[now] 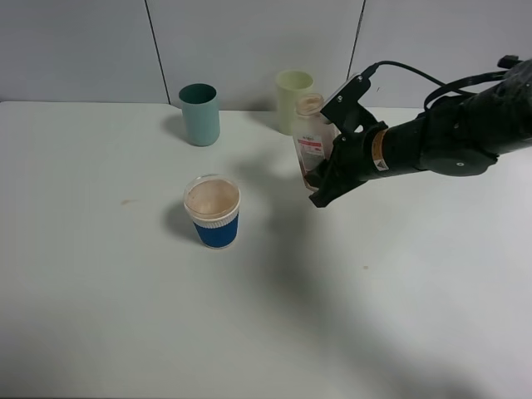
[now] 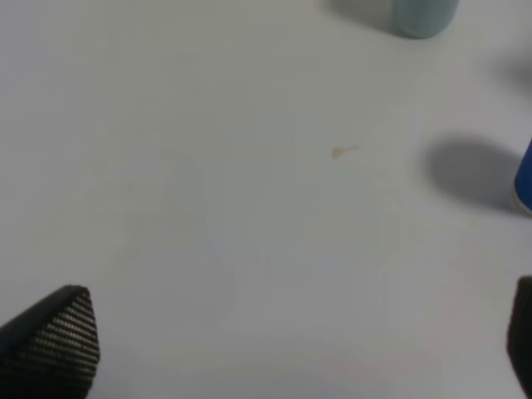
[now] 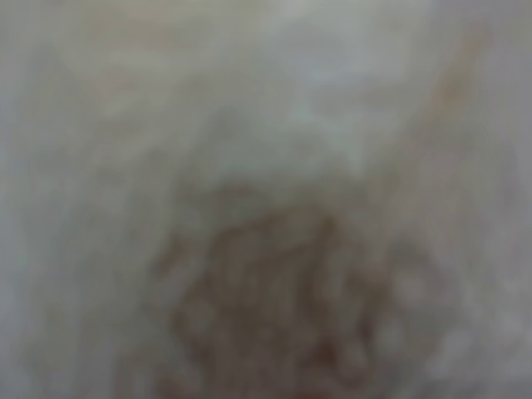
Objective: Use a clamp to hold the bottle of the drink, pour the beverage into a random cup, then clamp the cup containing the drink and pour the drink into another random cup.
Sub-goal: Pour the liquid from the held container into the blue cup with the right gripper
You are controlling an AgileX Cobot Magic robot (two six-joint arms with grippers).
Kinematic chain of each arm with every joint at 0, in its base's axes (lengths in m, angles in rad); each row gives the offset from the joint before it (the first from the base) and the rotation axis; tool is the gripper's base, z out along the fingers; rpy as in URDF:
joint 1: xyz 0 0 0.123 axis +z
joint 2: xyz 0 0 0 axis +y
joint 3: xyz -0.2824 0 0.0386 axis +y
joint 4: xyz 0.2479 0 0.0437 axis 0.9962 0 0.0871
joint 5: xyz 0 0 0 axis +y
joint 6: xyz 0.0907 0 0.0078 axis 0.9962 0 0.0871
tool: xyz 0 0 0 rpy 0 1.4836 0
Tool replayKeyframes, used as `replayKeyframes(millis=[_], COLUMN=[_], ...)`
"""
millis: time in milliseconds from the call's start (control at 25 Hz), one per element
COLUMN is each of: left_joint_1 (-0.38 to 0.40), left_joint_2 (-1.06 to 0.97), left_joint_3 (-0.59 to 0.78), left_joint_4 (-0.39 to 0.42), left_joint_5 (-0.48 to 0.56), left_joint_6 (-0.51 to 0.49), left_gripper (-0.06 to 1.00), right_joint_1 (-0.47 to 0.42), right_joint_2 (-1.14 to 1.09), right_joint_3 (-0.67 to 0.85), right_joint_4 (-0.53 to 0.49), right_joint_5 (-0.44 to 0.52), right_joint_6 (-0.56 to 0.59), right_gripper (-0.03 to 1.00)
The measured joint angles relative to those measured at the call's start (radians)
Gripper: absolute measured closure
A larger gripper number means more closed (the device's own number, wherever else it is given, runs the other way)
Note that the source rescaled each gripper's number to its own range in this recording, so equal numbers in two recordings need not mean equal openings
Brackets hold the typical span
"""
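My right gripper [image 1: 326,179] is shut on the clear drink bottle [image 1: 312,137] and holds it upright, right of the table's middle. The bottle has a red-and-white label and a little brown drink at its bottom. It fills the right wrist view as a blur [image 3: 266,249]. A blue-sleeved cup [image 1: 214,213] with a tan inside stands near the middle, apart from the bottle. A teal cup [image 1: 200,114] and a pale green cup [image 1: 293,93] stand at the back. My left gripper [image 2: 291,349] is open over bare table, both fingertips [image 2: 54,345] showing.
The white table [image 1: 100,299] has a small brown stain [image 1: 126,201] left of the blue cup, also in the left wrist view [image 2: 342,150]. The teal cup [image 2: 422,15] and the blue cup's edge [image 2: 524,179] show there too. A grey wall stands behind.
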Motion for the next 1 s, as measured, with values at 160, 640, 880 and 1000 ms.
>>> replayKeyframes(millis=[160, 640, 880, 1000], left_joint_1=[0.0, 0.0, 0.0, 0.0], left_joint_2=[0.0, 0.0, 0.0, 0.0], left_joint_3=[0.0, 0.0, 0.0, 0.0], left_joint_4=[0.0, 0.0, 0.0, 0.0], left_joint_5=[0.0, 0.0, 0.0, 0.0], left_joint_6=[0.0, 0.0, 0.0, 0.0], left_gripper=[-0.06, -0.06, -0.06, -0.06], right_joint_1=[0.041, 0.174, 0.234, 0.256], right_joint_2=[0.0, 0.0, 0.0, 0.0], right_joint_3=[-0.05, -0.177, -0.218, -0.232], right_joint_4=[0.0, 0.0, 0.0, 0.001], right_joint_5=[0.056, 0.214, 0.34, 0.394], right_joint_6=[0.001, -0.016, -0.1, -0.149], right_gripper=[0.88, 0.88, 0.89, 0.89])
